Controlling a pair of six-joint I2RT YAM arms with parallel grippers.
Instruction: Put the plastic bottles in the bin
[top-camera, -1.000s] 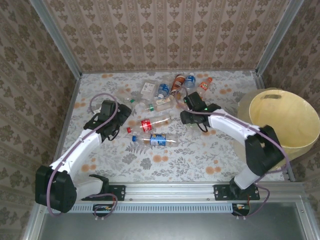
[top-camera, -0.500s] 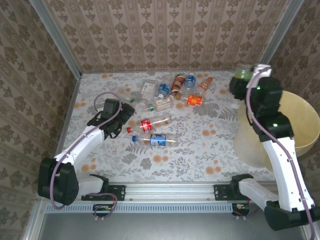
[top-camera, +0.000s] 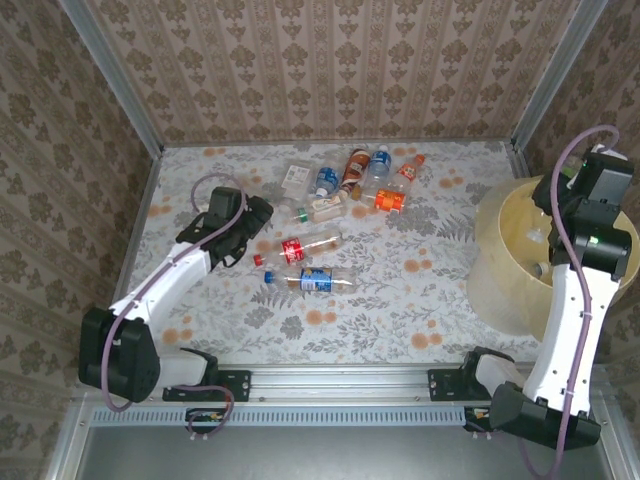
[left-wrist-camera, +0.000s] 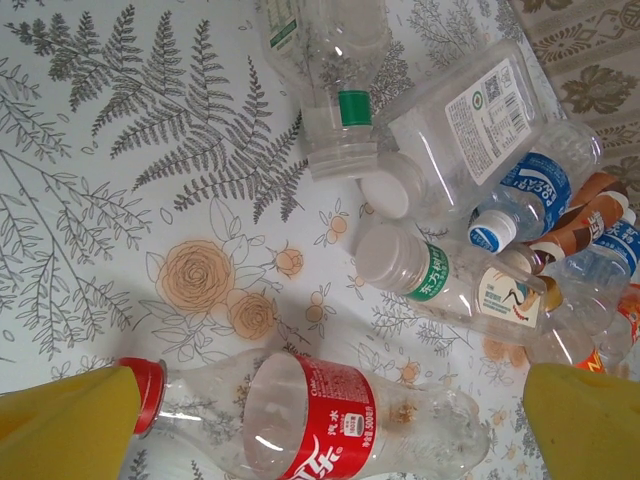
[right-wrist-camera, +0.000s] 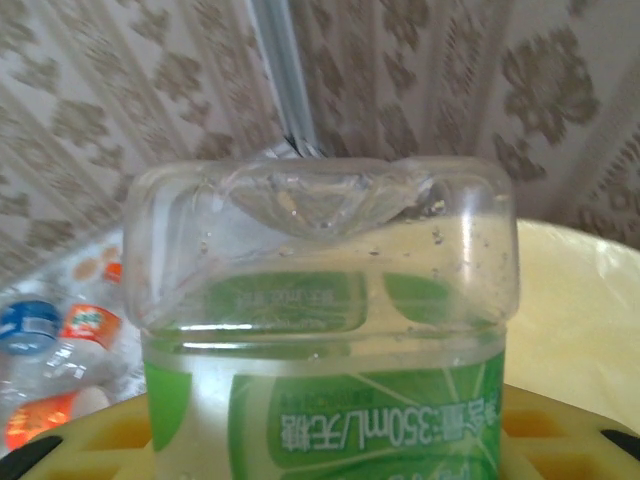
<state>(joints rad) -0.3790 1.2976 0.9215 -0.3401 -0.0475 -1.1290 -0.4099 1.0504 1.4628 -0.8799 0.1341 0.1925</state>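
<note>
Several plastic bottles (top-camera: 345, 185) lie in a loose cluster at the back middle of the table. A red-label bottle (top-camera: 300, 248) with a red cap lies nearer, and a blue-label bottle (top-camera: 316, 280) lies just in front of it. My left gripper (top-camera: 243, 235) hangs open over the red-label bottle (left-wrist-camera: 340, 400), one yellow finger (left-wrist-camera: 70, 425) on each side and above it. My right gripper (top-camera: 597, 185) is raised over the bin (top-camera: 505, 255) at the right edge. It is shut on a clear green-label bottle (right-wrist-camera: 320, 330), whose base points at the corner of the wall.
Patterned walls and metal corner posts (top-camera: 545, 75) close in the table on three sides. The bin's far rim (right-wrist-camera: 585, 300) sits close to the right wall. A bare stretch of flowered tablecloth (top-camera: 420, 290) lies between the bottles and the bin.
My right arm has lifted the green-label bottle off the table middle and swung it right, to above the bin. My left gripper has edged forward toward the red-label bottle, still open.
</note>
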